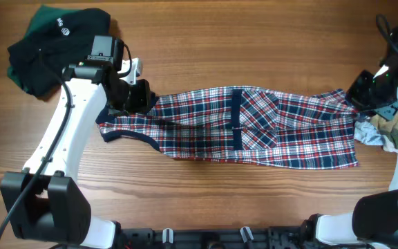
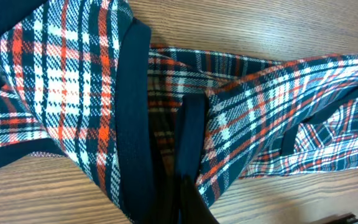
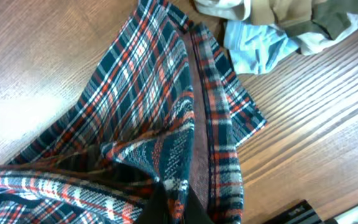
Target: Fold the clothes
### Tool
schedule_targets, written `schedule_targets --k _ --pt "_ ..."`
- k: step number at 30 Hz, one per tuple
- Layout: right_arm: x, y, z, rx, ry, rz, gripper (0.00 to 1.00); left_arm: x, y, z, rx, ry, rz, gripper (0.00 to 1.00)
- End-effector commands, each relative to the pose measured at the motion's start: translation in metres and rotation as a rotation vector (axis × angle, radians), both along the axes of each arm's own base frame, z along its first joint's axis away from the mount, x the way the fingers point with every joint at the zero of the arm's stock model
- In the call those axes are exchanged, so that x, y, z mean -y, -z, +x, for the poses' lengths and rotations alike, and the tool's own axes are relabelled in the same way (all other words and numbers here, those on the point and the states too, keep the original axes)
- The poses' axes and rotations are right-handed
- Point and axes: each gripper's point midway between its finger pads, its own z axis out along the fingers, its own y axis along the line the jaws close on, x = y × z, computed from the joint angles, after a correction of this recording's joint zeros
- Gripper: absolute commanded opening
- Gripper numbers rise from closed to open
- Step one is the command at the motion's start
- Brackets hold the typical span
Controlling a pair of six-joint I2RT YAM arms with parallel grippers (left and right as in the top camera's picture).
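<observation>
The red, white and navy plaid sleeveless garment (image 1: pixel 254 128) lies drawn out across the middle of the brown wooden table (image 1: pixel 254 41). Its navy-trimmed shoulder end is at nine o'clock and its hem at three o'clock. The left gripper (image 1: pixel 138 97) is clamped on the shoulder end; its wrist view shows plaid and navy binding bunched into the jaws. The right gripper (image 1: pixel 365 93) is likewise closed on gathered cloth at the hem corner.

The fabric looks thin, light and limp. It will likely sag and wrinkle between the two holds rather than keep an edge, so corners and bound seams are the better places to pinch, both layers together. The navy trim seems firmer and less apt to slip.

A crumpled dark green garment (image 1: pixel 54 38) sits at ten o'clock. A pale blue and beige heap of clothes (image 1: pixel 381 131) lies just beside the hem — a fold toward that side could snag it.
</observation>
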Motion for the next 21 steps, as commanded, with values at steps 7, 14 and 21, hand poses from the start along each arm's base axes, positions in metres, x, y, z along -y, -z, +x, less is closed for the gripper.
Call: schedule_targets --k 7,14,21 --pt "-0.005 0.048 -0.024 -0.106 0.019 0.033 0.04 -0.004 -0.001 -0.021 -0.071 0.005 0.009 0.04" --pt "-0.010 0.065 -0.024 -0.100 0.019 0.064 0.04 -0.006 -0.001 -0.032 -0.114 0.006 0.014 0.04" --pt "-0.010 0.051 -0.026 -0.049 0.034 0.048 0.04 -0.006 -0.001 -0.032 -0.116 0.006 0.014 0.08"
